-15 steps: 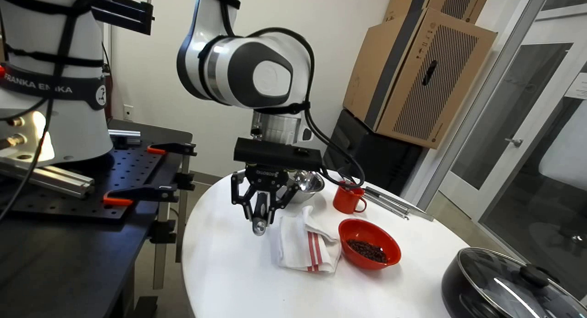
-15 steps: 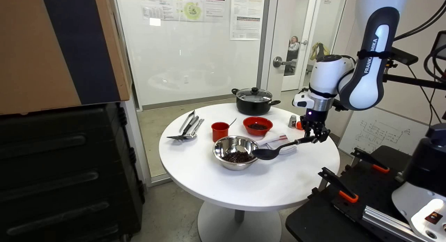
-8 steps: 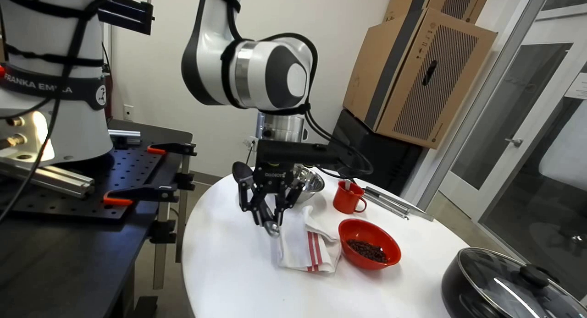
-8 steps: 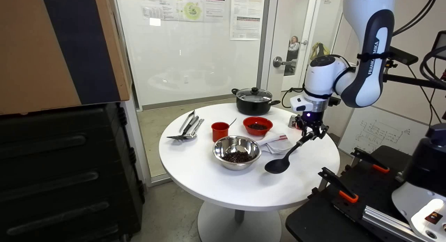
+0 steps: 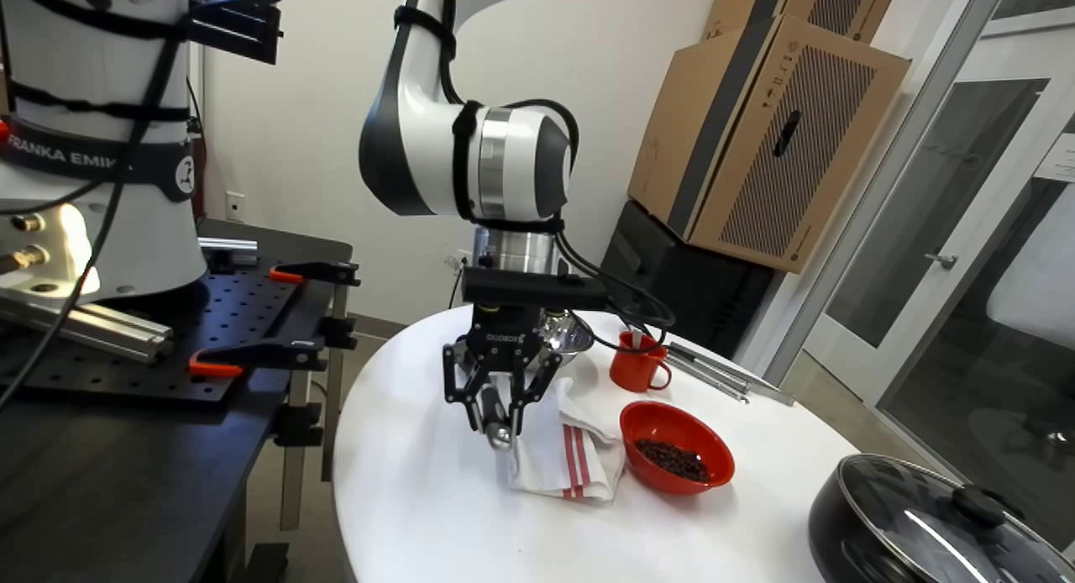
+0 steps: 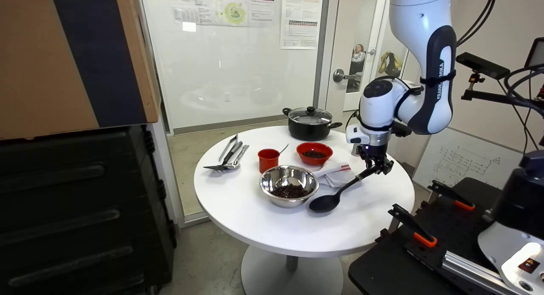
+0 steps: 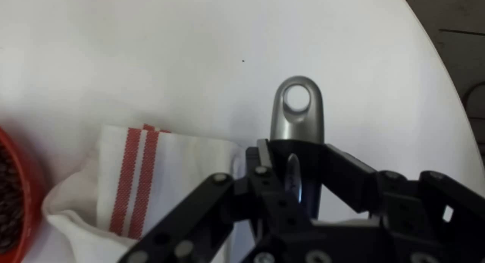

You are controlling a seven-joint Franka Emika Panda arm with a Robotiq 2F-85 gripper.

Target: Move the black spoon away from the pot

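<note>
The black spoon has an oval black bowl and a black handle with a grey, holed end. My gripper is shut on its handle near that end. In the wrist view the handle end sticks out past the two fingers. In an exterior view the gripper hides the spoon's bowl, and only the handle end shows. The spoon's bowl hangs low beside the steel bowl; I cannot tell if it touches the table. The dark lidded pot stands at the table's far edge, well apart from the spoon; it also shows here.
A steel bowl with dark beans stands beside the spoon's bowl. A white towel with red stripes lies under the handle. A red bowl, a red mug and several utensils stand or lie on the round white table.
The spoon's bowl has moved away from the steel bowl's rim and lower, swung right, then partly back left. The gripper has shifted and come down a little, still holding the handle.
</note>
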